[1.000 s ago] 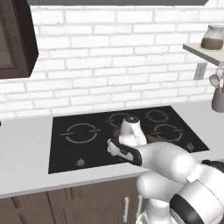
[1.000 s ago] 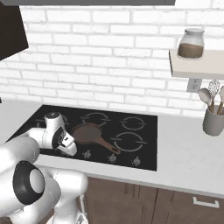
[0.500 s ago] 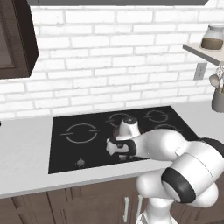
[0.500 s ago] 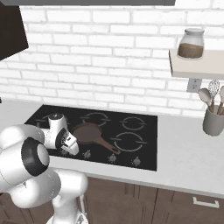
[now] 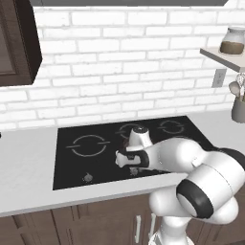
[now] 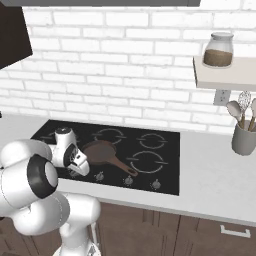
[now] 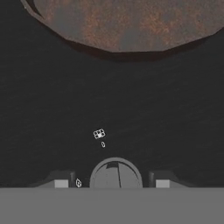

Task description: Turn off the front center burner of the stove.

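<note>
Raised slightly higher than half a second ago, the white arm has its tool [image 7: 112,183] over the front strip of the flat black glass stove [image 5: 81,165], the wrist now bent toward the row of small silvery knobs. In the hand view one round silver knob [image 7: 116,174] sits between the two dark finger tips [image 7: 61,181], which stand apart on either side of it; whether they touch it I cannot tell, so the tool reads as released. Just past the knob, tiny white printed marks [image 7: 99,134] lie on the glass, then the rusty brown rim of the small frying pan [image 7: 127,24]. From the right, that pan [image 6: 100,151] covers the front center burner [image 6: 102,147], handle angled toward the knobs. Bare glass lies open between pan and knob; the pale grey surface [image 5: 28,158] runs left of the stove. White brick wall [image 5: 119,62] stands behind
</note>
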Motion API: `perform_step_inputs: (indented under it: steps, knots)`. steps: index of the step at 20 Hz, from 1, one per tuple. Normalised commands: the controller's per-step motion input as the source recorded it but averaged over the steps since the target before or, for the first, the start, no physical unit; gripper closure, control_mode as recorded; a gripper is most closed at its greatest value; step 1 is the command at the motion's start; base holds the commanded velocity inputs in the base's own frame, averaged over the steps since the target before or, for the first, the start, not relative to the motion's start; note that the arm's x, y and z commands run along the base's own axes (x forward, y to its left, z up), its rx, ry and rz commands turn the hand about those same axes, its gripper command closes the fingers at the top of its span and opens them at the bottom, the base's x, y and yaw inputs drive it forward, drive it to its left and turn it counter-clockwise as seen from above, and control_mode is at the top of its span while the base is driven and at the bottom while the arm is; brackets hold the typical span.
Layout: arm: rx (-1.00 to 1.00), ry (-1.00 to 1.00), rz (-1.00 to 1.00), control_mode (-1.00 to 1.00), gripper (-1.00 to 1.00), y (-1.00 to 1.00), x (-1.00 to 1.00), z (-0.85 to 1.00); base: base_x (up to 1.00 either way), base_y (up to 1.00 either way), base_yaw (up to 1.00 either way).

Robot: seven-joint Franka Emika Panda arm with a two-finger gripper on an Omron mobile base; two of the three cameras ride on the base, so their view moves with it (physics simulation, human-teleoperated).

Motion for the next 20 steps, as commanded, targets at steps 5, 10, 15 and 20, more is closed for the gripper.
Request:
perform_step_inputs:
  steps: [5,10,15,20]
  knots:
    - [0.00,0.00,0.00,-1.00,1.00,0.00,0.00,0.00,0.00,0.00,0.00]
    - [0.00,0.00,-0.03,-1.00,1.00,0.00,0.00,0.00,0.00,0.00,0.00]
    - [0.00,0.00,-0.38,-1.00,1.00,0.13,-0.20,0.00,0.00,0.00,0.00]
    - [0.00,-0.01,-0.55,-1.00,1.00,0.51,-0.25,0.00,0.00,0.00,0.00]
